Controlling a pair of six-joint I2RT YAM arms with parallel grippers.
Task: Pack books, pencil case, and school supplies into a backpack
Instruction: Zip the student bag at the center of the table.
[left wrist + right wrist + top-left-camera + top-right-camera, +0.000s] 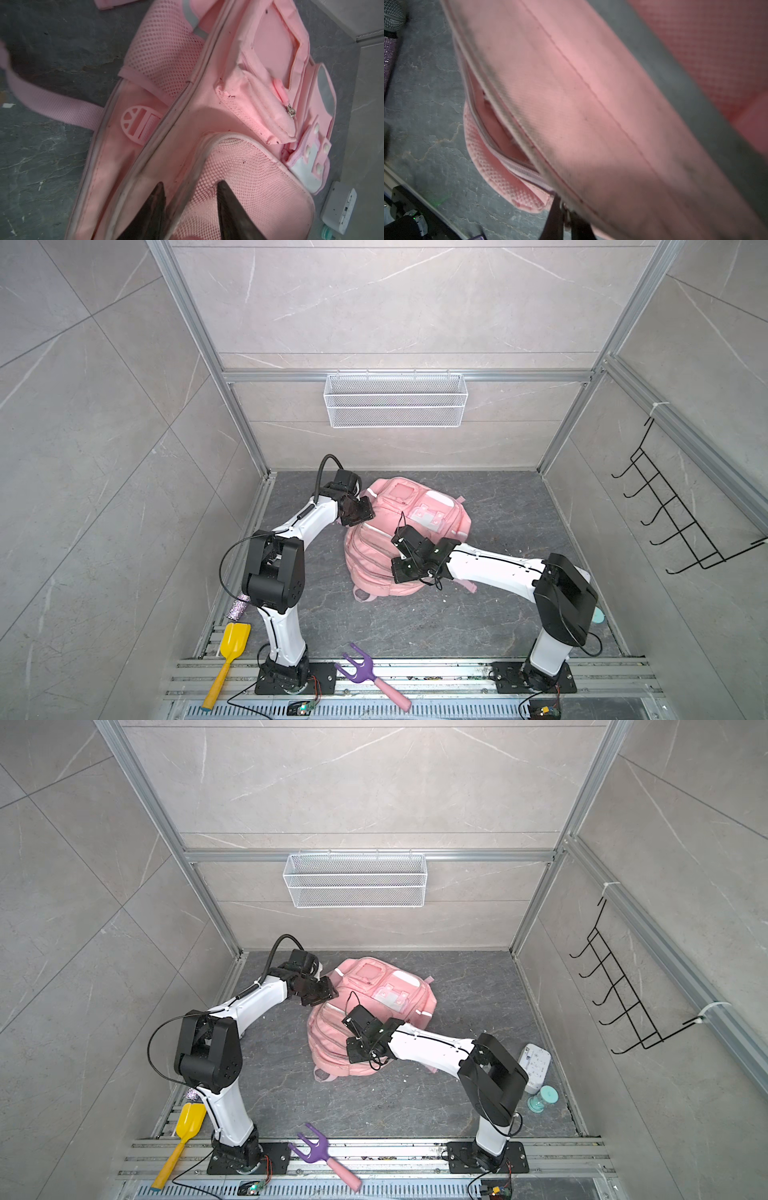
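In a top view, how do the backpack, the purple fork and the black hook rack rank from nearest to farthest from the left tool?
1. backpack, just beside the left tool.
2. purple fork, on the front rail.
3. black hook rack, on the right wall.

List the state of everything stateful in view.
backpack, lying front-up on the floor.
main zipper, partly open.
left gripper, open, empty, over the mesh pocket.
right gripper, shut, apparently on the zipper pull.
wire basket, empty.
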